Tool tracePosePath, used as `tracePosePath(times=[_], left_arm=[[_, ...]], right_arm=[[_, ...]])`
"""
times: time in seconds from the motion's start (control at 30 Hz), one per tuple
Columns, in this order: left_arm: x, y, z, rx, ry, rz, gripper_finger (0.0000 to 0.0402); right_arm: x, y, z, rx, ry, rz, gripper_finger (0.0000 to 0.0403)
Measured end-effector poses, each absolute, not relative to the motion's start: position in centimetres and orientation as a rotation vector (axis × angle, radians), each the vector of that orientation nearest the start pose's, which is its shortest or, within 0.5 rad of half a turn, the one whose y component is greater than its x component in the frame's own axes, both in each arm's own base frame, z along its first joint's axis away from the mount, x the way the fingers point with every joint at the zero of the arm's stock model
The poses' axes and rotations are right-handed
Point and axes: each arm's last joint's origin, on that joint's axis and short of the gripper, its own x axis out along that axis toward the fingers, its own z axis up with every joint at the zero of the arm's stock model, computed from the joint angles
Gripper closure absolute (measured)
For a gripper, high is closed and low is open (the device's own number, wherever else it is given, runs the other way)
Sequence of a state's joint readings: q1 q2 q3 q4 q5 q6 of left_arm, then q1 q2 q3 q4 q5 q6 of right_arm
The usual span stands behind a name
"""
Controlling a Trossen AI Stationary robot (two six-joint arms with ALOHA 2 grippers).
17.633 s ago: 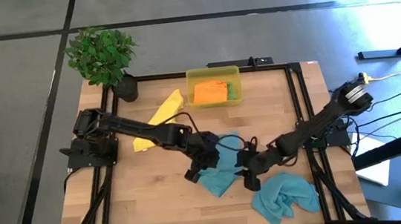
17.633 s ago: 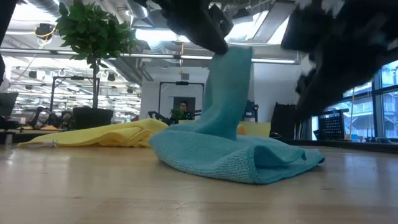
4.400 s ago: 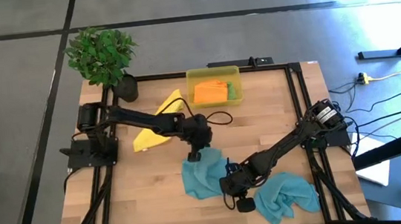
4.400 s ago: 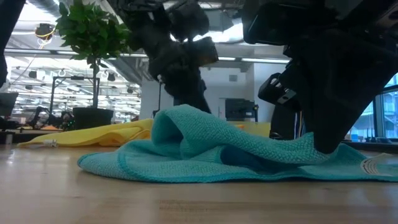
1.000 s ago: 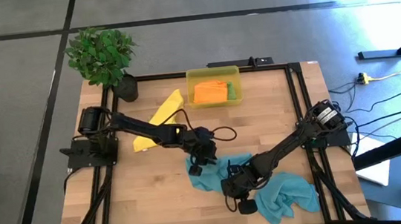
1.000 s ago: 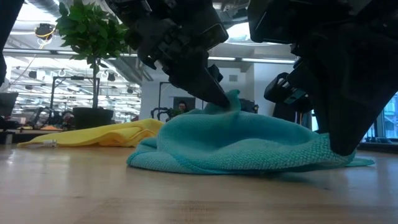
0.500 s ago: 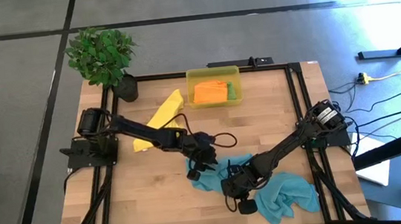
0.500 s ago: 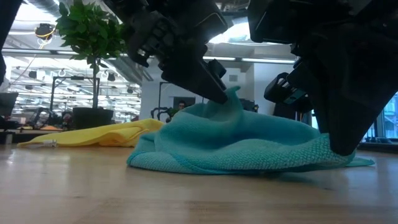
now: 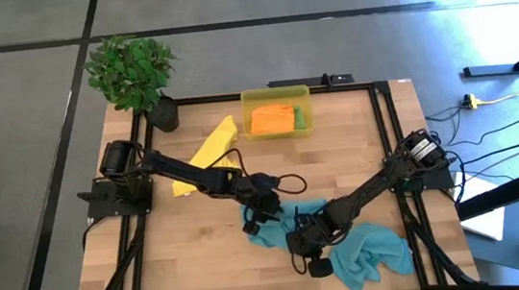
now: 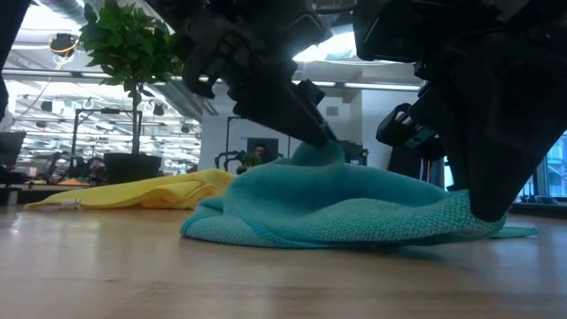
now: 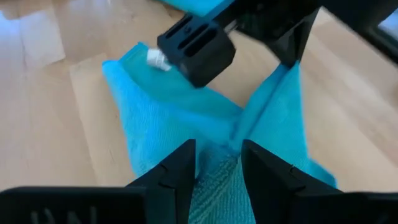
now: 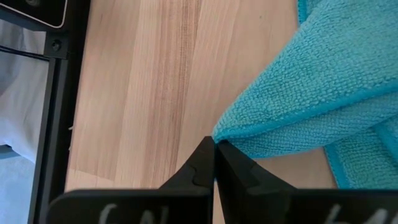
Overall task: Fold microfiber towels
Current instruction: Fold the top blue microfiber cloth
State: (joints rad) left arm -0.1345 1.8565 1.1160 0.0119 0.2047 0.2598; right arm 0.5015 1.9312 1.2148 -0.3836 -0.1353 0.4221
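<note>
Mid-table, the teal towel [image 9: 287,221] lies bunched, the right gripper [image 12: 215,163] pinching shut on its corner, while the left gripper [image 11: 217,163], fingers parted, straddles a raised fold, seemingly without clamping.

Grey concrete floor [image 9: 24,112] with dark seam lines around wooden table [image 9: 185,259]. Potted plant [image 9: 133,73] at table's far left corner. Cables [image 9: 502,153] trail over floor on right side. Beyond table: open hall, ceiling strip lights [image 10: 62,111], tall windows [image 10: 554,151] at right, seated person [image 10: 260,156] far back.
</note>
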Motion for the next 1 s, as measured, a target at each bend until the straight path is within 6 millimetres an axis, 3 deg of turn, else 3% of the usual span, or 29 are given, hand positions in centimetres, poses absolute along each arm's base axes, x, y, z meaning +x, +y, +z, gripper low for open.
tracePosePath(times=[0.17,0.43,0.53,0.77,1.0], left_arm=[[38.1,-5.5,16.9,0.286,0.732,-0.349,0.0295],[38.0,-5.4,16.9,0.325,0.745,-0.336,0.0387],[37.5,-5.3,17.5,0.332,0.77,-0.323,0.0396],[35.4,-5.9,20.8,0.377,0.792,-0.225,0.0401],[32.7,-7.9,24.9,0.462,0.718,-0.136,0.0401]], right_arm=[[33.2,18.7,14.9,0.163,1.193,0.327,0.0392],[33.2,18.7,14.9,0.163,1.194,0.327,0.0392],[33.1,18.6,14.8,0.172,1.214,0.31,0.0393],[32.4,18.0,15.3,0.117,1.303,0.188,0.0399],[31.1,17.4,19.0,0.051,1.251,0.055,0.0398]])
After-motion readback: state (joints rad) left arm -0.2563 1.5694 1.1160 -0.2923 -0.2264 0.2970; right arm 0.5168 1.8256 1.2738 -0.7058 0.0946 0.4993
